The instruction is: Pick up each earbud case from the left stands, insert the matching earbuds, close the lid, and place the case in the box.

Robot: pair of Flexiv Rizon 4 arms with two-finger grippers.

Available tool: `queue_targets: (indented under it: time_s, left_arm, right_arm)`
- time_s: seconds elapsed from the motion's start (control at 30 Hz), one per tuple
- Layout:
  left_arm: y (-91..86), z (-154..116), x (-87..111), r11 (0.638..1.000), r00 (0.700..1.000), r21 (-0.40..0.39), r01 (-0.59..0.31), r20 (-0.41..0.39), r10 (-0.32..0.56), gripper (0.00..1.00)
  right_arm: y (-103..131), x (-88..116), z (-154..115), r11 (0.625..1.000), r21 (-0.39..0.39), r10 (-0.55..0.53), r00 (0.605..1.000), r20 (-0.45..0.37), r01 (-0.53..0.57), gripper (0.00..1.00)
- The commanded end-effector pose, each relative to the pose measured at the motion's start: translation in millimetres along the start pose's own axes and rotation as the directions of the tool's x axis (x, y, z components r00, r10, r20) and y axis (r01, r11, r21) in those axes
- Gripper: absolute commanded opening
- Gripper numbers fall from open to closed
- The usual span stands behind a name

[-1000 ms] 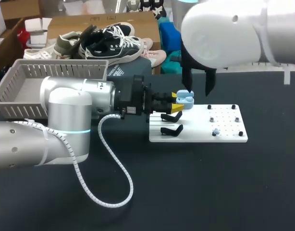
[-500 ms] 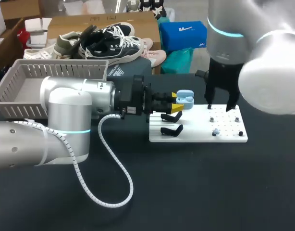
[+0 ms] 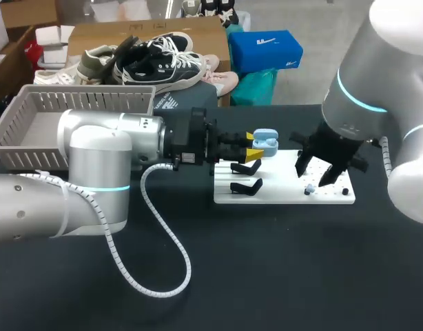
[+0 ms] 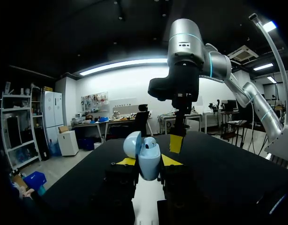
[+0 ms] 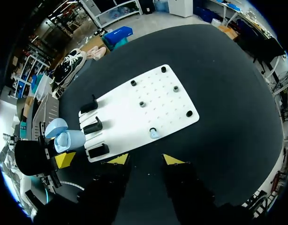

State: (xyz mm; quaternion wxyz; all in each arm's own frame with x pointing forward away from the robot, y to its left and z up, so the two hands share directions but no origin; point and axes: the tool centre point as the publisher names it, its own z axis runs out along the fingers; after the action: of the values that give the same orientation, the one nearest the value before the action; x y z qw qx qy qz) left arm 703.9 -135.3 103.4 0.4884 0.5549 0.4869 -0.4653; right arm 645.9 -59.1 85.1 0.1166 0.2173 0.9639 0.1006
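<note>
The earbud case (image 3: 265,143), pale blue with its lid hinged open, is off the stands (image 3: 246,185) and pinched from both sides by your left gripper (image 3: 255,146), which holds it just above the far edge of the white board (image 3: 287,193). In the left wrist view the case (image 4: 146,157) seems to hold one pale bud in its well, though you cannot be sure of that. One earbud (image 3: 309,188) is left on the pegged part of the board, and your right gripper (image 3: 316,172) hangs right over it with fingers spread and nothing between them. So the pick-up looks done. Left to do, by my judgement, are fetching that bud, seating it, shutting the lid and carrying the case to the box (image 3: 87,91), well off to the left. A second ago your right gripper stood above the case. It has since swung across to the pegs and come lower, while the left gripper and case have not shifted.
</note>
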Motion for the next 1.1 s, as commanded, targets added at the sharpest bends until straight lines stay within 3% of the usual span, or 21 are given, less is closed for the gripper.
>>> queue_targets:
  time_s: [0.03,0.47,1.1]
  left_arm:
    - [-1.6,0,0.0,1.000,1.000,-0.006,-0.001,0.000,0.001,0.00]
    - [-1.6,0,0.0,1.000,1.000,-0.006,-0.001,0.000,0.001,0.00]
    - [-1.6,0,0.0,1.000,1.000,-0.006,-0.001,0.000,0.001,0.00]
  right_arm:
    - [1,-4,20,1.000,-0.004,0.010,1.000,0.001,-0.010,0.37]
    - [-10,-14,46,0.998,0.054,0.038,0.999,-0.010,-0.037,0.36]
    - [-15,-18,62,0.997,0.054,0.061,0.998,-0.027,-0.060,0.33]
